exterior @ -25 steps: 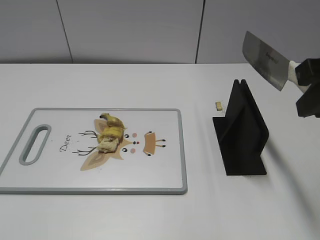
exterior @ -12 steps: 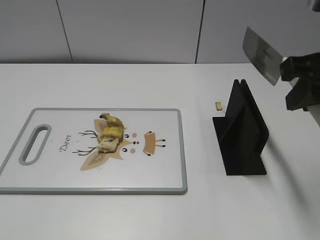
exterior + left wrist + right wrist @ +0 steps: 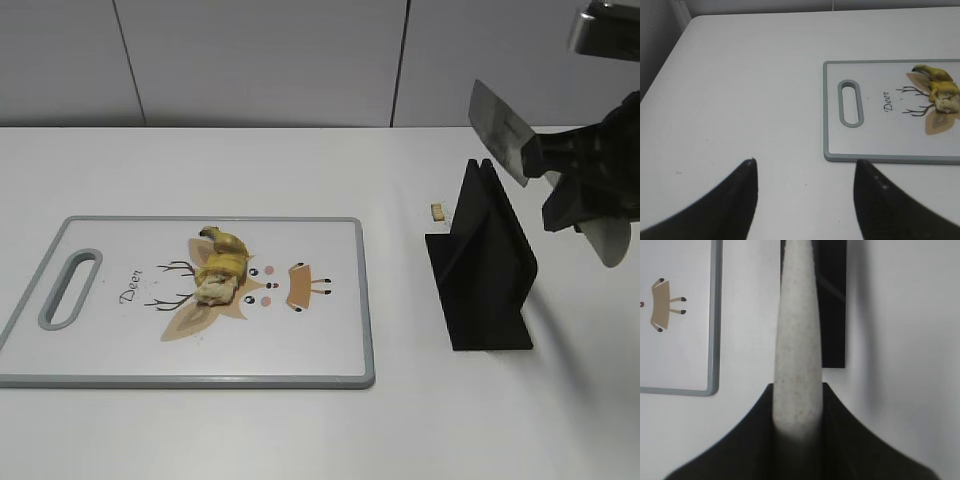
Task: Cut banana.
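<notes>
A peeled banana [image 3: 220, 268] with its skin lies on the white deer-print cutting board [image 3: 100, 340]. It also shows in the left wrist view [image 3: 942, 90], at the far right of the board [image 3: 880, 140]. My right gripper [image 3: 580, 180] is shut on the speckled handle [image 3: 797, 340] of a cleaver knife. The blade [image 3: 497, 132] hangs in the air just above the top of the black knife stand [image 3: 485, 265]. In the right wrist view the gripper [image 3: 797, 387] looks down on the stand [image 3: 832, 305]. My left gripper [image 3: 805, 162] is open and empty over bare table, left of the board's handle end.
A small banana scrap [image 3: 437, 211] lies on the white table just left of the stand. A grey wall runs along the back. The table's left edge [image 3: 670, 55] shows in the left wrist view.
My right gripper has moved left and a little down with the knife. The blade now sits over the stand's top. Banana and board have not moved.
</notes>
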`<action>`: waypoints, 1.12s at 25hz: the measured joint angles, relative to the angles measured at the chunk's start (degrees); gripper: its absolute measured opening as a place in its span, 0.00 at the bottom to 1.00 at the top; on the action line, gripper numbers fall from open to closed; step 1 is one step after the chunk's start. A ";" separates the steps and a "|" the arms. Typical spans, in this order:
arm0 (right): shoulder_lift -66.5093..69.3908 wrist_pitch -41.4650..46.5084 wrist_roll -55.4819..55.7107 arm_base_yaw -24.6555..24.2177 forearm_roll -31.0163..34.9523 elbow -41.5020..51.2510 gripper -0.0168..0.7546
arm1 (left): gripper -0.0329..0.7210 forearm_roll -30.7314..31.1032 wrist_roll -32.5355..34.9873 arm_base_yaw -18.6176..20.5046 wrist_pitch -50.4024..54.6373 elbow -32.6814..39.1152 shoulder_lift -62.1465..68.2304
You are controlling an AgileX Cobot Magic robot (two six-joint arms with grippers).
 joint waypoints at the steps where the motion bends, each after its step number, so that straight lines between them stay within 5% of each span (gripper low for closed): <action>1: 0.41 -0.18 0.00 0.00 0.00 0.00 0.25 | 0.81 0.00 0.00 0.00 0.07 0.00 0.00; 28: 7.46 1.56 0.00 0.00 0.55 0.00 0.24 | 0.81 0.00 0.00 0.00 0.14 0.00 -0.05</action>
